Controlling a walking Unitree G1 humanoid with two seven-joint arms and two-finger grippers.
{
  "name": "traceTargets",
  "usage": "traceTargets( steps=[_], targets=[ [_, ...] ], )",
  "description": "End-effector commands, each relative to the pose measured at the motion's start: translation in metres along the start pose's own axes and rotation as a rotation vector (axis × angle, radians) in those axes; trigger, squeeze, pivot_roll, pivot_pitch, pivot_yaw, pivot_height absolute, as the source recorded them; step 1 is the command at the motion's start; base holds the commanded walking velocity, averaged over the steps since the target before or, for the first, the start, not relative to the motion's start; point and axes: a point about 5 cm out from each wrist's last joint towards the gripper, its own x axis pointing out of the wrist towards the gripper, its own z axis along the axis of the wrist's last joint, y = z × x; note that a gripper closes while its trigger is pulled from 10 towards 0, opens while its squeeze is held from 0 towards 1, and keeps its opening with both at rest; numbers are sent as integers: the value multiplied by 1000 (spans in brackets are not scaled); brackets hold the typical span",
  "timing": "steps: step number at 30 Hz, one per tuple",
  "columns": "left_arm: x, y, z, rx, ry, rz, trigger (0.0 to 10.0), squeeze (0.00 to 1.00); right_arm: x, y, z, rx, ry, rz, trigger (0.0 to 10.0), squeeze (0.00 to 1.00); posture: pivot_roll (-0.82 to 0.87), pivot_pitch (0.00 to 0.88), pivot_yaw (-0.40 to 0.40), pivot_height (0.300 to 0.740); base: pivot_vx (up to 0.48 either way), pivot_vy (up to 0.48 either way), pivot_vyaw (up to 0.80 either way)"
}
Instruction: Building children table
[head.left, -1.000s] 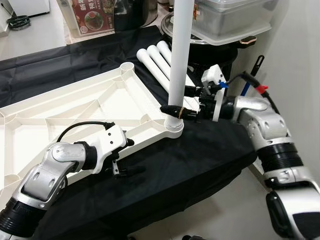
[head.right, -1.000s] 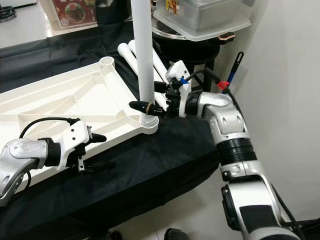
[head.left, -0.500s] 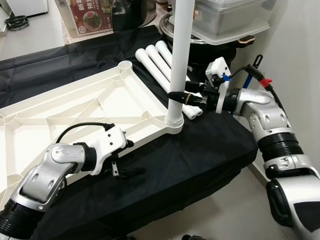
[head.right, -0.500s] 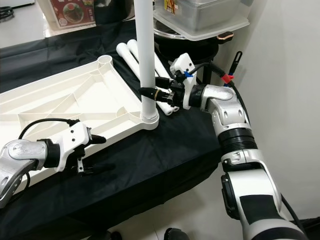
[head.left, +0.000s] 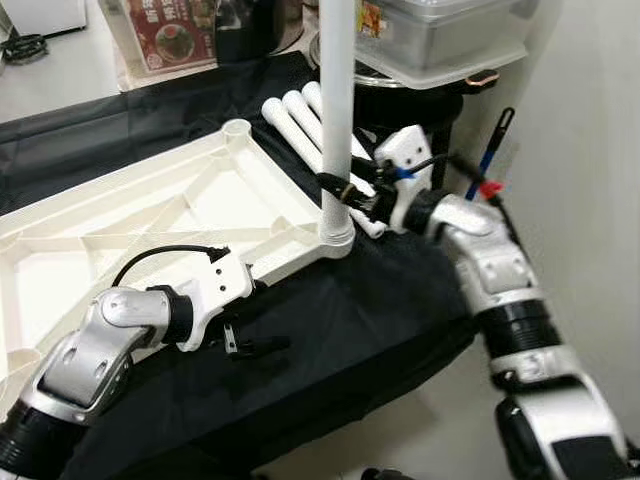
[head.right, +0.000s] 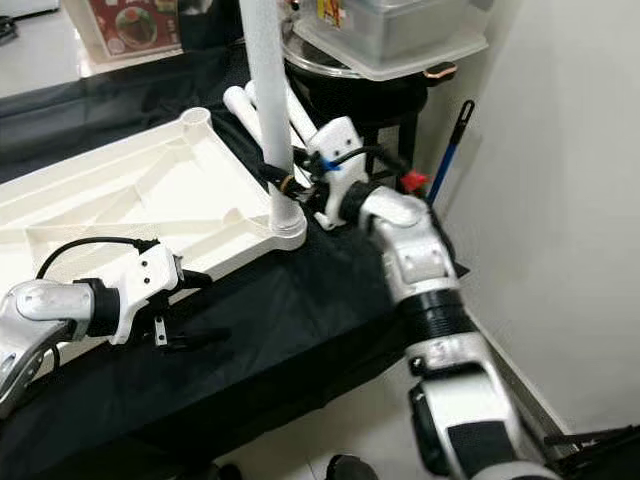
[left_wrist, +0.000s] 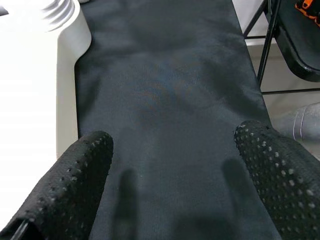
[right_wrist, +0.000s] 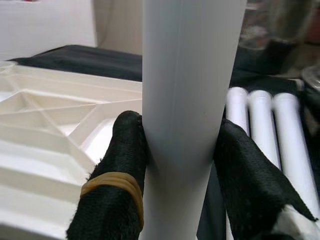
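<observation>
1. One change dominates: the right claw (head.left: 345, 190) has turned and swung round the tall white plastic tube leg (head.left: 338, 100) since a second ago, at about the same height, fingers (right_wrist: 117, 195) closed on both sides of the tube.
2. Whole view has shifted too, so the camera moved; part of the apparent slide is not the leg.
3. Leg stands upright in the corner socket (head.left: 336, 240) of the white ribbed plastic tabletop (head.left: 150, 225), which lies underside-up on the black-clothed bench (head.left: 340, 320).
4. Left claw (left_wrist: 172, 175) is unchanged: fingers spread wide, holding nothing, hovering over the cloth just beside the tabletop's near edge.
5. Three spare white tube legs (head.left: 295, 125) lie together on the bench behind the socket, untouched.
6. Judgement: first leg looks seated, one of four; turn suggests pressing it home or checking before release.
</observation>
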Motion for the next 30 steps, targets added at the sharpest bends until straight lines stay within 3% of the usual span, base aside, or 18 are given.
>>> traceTargets(
  steps=[1,3,4,5,8,12,19,20,23,24,25,30],
  targets=[
    [-2,-2,-4,-11,21,-3,10000,0,-1,3,-11,-13,69,-25,0,0,-9,185,-7,740,0,0,0],
    [-2,-2,-5,-12,21,-4,10000,0,-3,17,-26,19,125,-116,0,0,-10,182,-9,740,0,0,0],
    [-2,-2,-5,-12,21,-4,10000,0,-3,17,-26,19,125,-116,0,0,-10,182,-9,740,0,0,0],
    [-2,-2,-5,-12,21,-3,10000,0,-5,28,-36,45,178,-207,0,0,-10,182,-11,740,0,0,0],
    [-2,-2,-5,-12,21,-2,10000,0,-5,31,-38,50,190,-227,0,0,-10,182,-11,740,0,0,0],
    [-1,-3,-4,-15,17,1,10000,0,-7,48,-43,55,236,-347,0,0,-10,179,-23,740,0,0,0],
    [-2,-4,-5,-15,20,1,10000,0,-4,58,-41,72,239,-334,0,0,-9,180,-22,740,0,0,0],
    [-2,-4,-5,-14,21,1,10000,0,-5,57,-38,57,239,-325,10000,0,-14,179,-21,740,0,0,0],
    [-2,-3,-5,-14,21,2,10000,0,-6,54,-32,41,223,-316,10000,0,-17,177,-21,740,0,0,0],
    [-2,-3,-5,-14,20,2,10000,0,-8,50,-29,38,213,-318,10000,831,-20,178,-18,740,0,0,0],
    [-1,-3,-5,-14,18,0,10000,0,-9,46,-25,45,197,-308,10000,1000,-20,178,-16,740,0,0,0],
    [1,-3,-4,-14,15,-5,10000,0,-13,39,-15,75,153,-255,10000,1000,-21,177,-14,740,0,0,0]
  ],
)
